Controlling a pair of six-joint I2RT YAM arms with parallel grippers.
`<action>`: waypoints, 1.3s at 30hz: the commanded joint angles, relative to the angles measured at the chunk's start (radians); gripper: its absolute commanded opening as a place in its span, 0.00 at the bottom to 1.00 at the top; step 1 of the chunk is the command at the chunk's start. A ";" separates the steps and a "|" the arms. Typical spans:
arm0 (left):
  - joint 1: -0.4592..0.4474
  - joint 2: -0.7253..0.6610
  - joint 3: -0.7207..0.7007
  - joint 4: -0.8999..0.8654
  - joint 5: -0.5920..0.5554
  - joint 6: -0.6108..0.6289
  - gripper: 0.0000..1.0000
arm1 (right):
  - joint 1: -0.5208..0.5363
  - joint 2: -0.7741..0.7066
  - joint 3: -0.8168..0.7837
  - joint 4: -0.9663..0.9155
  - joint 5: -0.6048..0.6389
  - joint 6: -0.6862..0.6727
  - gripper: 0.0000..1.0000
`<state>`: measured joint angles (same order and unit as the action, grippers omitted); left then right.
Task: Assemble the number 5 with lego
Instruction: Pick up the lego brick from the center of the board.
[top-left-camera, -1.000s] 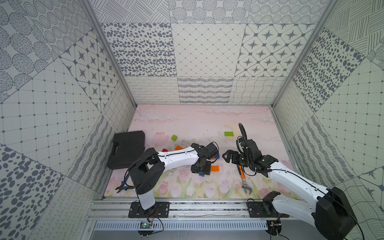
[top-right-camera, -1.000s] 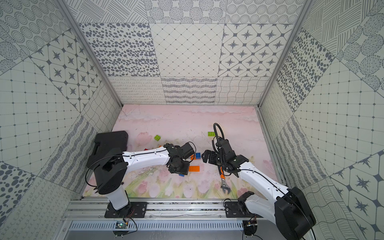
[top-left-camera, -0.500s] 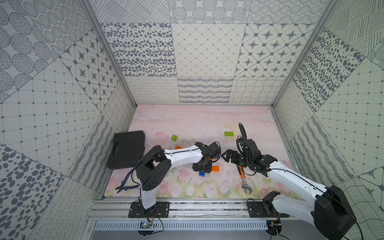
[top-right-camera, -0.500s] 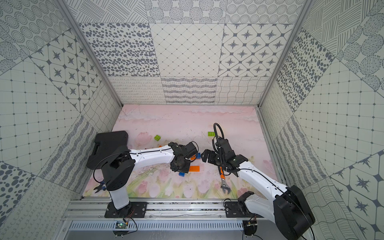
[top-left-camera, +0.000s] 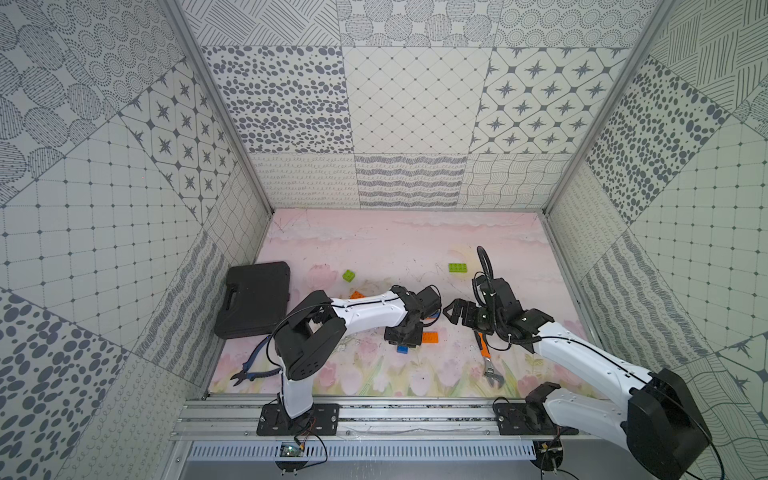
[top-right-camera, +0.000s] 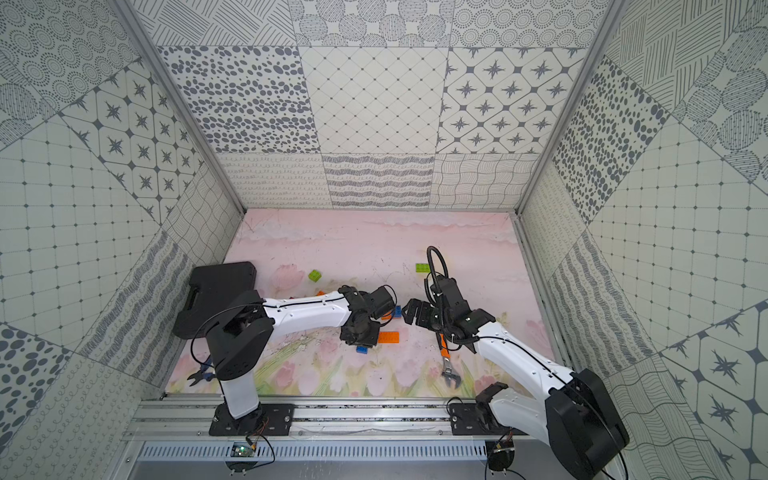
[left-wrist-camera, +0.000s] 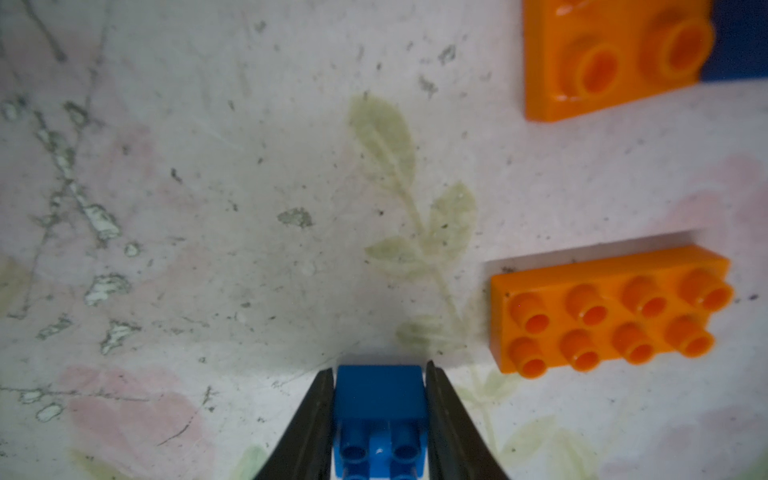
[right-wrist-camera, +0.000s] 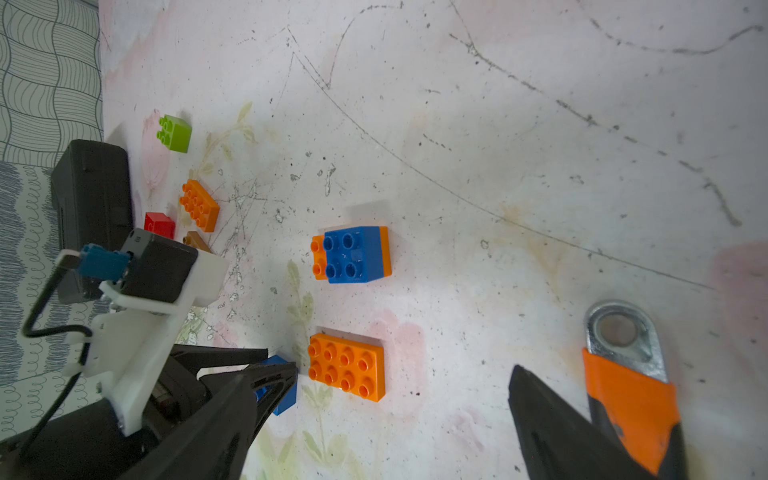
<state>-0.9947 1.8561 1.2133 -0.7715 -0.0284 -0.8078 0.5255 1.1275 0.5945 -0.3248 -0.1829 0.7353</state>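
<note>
My left gripper (left-wrist-camera: 379, 370) is shut on a small blue lego brick (left-wrist-camera: 379, 399), a black finger pressed to each side, low over the mat in both top views (top-left-camera: 402, 349) (top-right-camera: 362, 349). An orange oblong brick (left-wrist-camera: 606, 311) (right-wrist-camera: 347, 365) (top-left-camera: 430, 337) lies just beside it. A blue brick stacked on an orange one (right-wrist-camera: 353, 254) (top-right-camera: 397, 311) sits a little farther back. My right gripper (right-wrist-camera: 405, 374) (top-left-camera: 451, 313) hovers wide open just to the right of this group, holding nothing. Lime green bricks (top-left-camera: 348, 275) (top-left-camera: 457, 268) lie farther back.
An orange-handled wrench (right-wrist-camera: 631, 395) (top-left-camera: 484, 353) lies on the mat under my right arm. A black case (top-left-camera: 255, 297) stands at the left wall, with pliers (top-left-camera: 253, 370) in front of it. Orange (right-wrist-camera: 199, 204), red (right-wrist-camera: 159, 224) and brown (right-wrist-camera: 197, 242) bricks lie behind my left arm.
My left gripper has closed onto the small blue brick. The left arm's elbow has swung right. The right arm has stayed still with its jaws open.
</note>
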 joint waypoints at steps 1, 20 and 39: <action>-0.005 -0.007 -0.012 -0.048 0.019 -0.021 0.39 | -0.007 0.014 0.003 0.025 0.005 0.018 0.99; -0.011 -0.102 -0.026 -0.048 0.002 -0.084 0.28 | -0.009 0.023 0.002 0.019 0.001 0.020 0.99; -0.012 0.061 0.211 -0.055 0.090 -0.230 0.25 | -0.138 -0.026 -0.015 -0.103 0.003 -0.050 0.99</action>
<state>-1.0050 1.8805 1.3788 -0.7750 0.0402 -0.9874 0.3977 1.0927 0.5842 -0.4229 -0.1574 0.7204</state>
